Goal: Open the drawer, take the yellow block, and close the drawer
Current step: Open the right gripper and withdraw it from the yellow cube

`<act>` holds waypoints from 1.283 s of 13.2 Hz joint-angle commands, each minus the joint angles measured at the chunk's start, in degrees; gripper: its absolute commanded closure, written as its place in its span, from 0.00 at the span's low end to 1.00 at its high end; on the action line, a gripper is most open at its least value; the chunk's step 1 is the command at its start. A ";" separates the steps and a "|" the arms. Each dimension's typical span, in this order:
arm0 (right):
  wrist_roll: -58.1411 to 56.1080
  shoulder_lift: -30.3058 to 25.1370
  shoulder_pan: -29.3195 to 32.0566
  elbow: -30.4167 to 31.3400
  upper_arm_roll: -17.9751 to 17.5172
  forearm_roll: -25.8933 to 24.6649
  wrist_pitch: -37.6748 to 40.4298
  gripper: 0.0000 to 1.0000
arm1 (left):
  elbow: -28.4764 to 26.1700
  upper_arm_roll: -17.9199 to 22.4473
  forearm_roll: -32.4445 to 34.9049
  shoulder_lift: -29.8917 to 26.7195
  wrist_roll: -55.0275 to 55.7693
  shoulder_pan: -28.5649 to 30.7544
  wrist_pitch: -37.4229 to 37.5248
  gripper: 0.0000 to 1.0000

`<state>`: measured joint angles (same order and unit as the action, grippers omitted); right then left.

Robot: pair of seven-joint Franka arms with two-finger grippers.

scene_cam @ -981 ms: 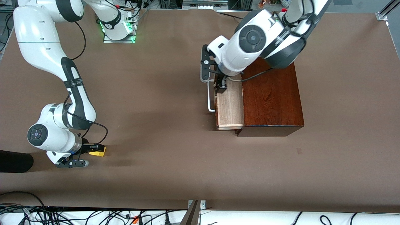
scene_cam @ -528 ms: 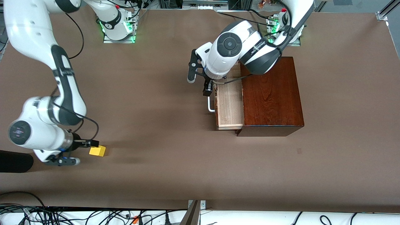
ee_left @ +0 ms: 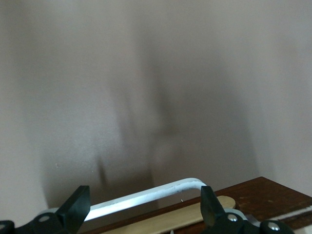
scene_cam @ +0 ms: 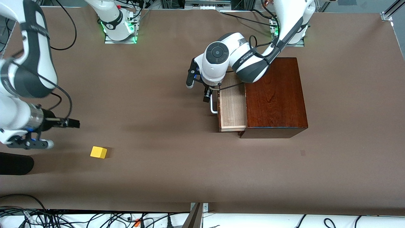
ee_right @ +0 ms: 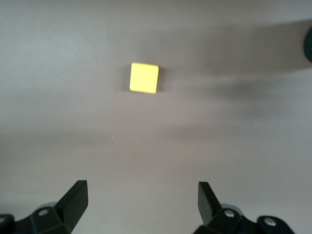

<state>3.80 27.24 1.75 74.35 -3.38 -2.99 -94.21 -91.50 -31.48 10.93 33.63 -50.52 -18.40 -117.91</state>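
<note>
The yellow block (scene_cam: 98, 152) (ee_right: 144, 78) lies alone on the brown table toward the right arm's end, nearer the front camera than the drawer. My right gripper (scene_cam: 75, 123) (ee_right: 142, 187) hangs open and empty above the table, beside the block and apart from it. The drawer (scene_cam: 233, 107) of the dark reddish-brown box (scene_cam: 275, 95) stands pulled out, its pale inside showing nothing in it. My left gripper (scene_cam: 207, 95) (ee_left: 144, 196) is open in front of the drawer, close to the white bar handle (scene_cam: 214, 108) (ee_left: 146, 195), not clamped on it.
A black object (scene_cam: 15, 163) sticks in at the table's edge by the right arm's end, close to the block. Cables (scene_cam: 95, 218) run along the table's near edge. Bare brown table lies between block and box.
My right gripper rose and drew back from the yellow block. My left gripper moved from over the open drawer down to its handle.
</note>
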 commanded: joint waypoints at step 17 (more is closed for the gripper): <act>-2.31 -28.03 0.10 21.11 3.46 0.00 5.35 0.00 | -3.34 -0.51 4.37 0.56 4.82 -1.02 -7.51 0.00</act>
<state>2.05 -0.29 1.86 97.10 0.25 -3.05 -91.29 -93.97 -31.89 13.44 34.36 -46.99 -19.23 -123.90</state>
